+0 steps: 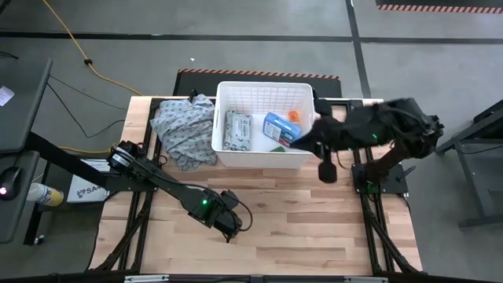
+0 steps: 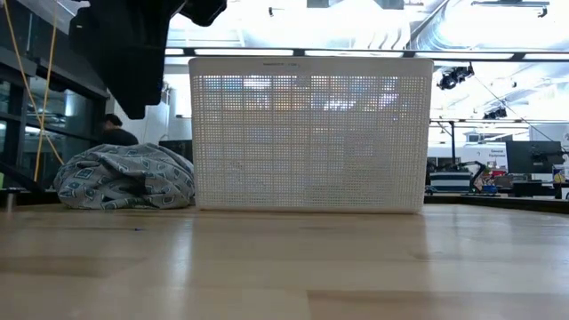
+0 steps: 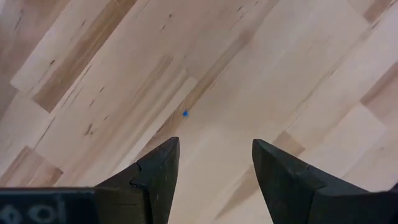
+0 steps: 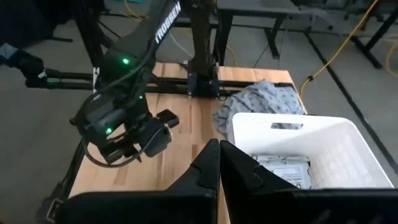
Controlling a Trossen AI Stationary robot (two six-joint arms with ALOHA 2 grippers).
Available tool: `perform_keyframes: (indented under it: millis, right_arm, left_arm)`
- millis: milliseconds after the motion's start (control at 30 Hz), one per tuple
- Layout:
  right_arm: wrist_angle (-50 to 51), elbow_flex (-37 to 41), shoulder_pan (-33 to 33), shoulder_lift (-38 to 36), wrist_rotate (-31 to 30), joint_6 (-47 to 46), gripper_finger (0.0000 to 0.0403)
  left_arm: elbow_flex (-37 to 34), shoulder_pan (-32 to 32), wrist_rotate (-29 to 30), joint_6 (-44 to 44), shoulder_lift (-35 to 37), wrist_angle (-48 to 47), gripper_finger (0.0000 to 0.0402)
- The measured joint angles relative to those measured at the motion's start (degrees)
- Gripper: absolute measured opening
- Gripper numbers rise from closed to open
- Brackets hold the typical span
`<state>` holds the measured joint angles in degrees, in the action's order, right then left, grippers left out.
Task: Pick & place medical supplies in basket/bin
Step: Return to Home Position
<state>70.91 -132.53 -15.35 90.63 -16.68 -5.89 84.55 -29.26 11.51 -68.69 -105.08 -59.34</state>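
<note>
The main danger for you now is the right arm (image 1: pixel 377 126). It hangs over the right end of the basket (image 1: pixel 259 159). The right gripper (image 4: pixel 219 145) has its fingers pressed together with nothing between them. If you bring this arm home on a low path, I judge that it can catch the rim and drag or tip the basket, and the things inside would slide. Please lift first, then pull back. The cloth heap (image 1: pixel 185 130) touches the left wall of the basket, so a dragged basket would push it too.

The left gripper (image 3: pixel 214 144) brings little risk. Its 2 fingers are apart and empty, over the bare table (image 1: pixel 314 228), well apart from the basket.

The basket has its long axis across the table, from left to right. The wipes pack (image 1: pixel 238 130) lies flat in its left half, with its long axis along the short way of the basket. The blue box (image 1: pixel 279 126) lies at a slant beside it. The orange bottle (image 1: pixel 293 115) is just beside the box, toward the far right corner. I cannot tell which way the bottle points.
</note>
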Motion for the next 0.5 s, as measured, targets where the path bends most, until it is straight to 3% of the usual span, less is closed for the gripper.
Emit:
perform_keyframes:
  millis: [267,367,500]
  right_arm:
    - [3.5,0.0,-12.2,-0.4,-11.1,-12.9,0.0002]
    - [3.7,0.0,-16.5,-0.4,-11.8,-13.7,0.0001]
    - [3.5,0.0,-22.2,-0.4,-18.3,-16.6,0.0001]
  left_arm:
    - [0.0,0.0,1.7,2.1,0.0,7.6,0.0239]
    - [0.0,0.1,3.7,3.5,0.0,10.0,0.0239]
    - [1.8,1.0,3.8,6.1,0.0,9.9,0.023]
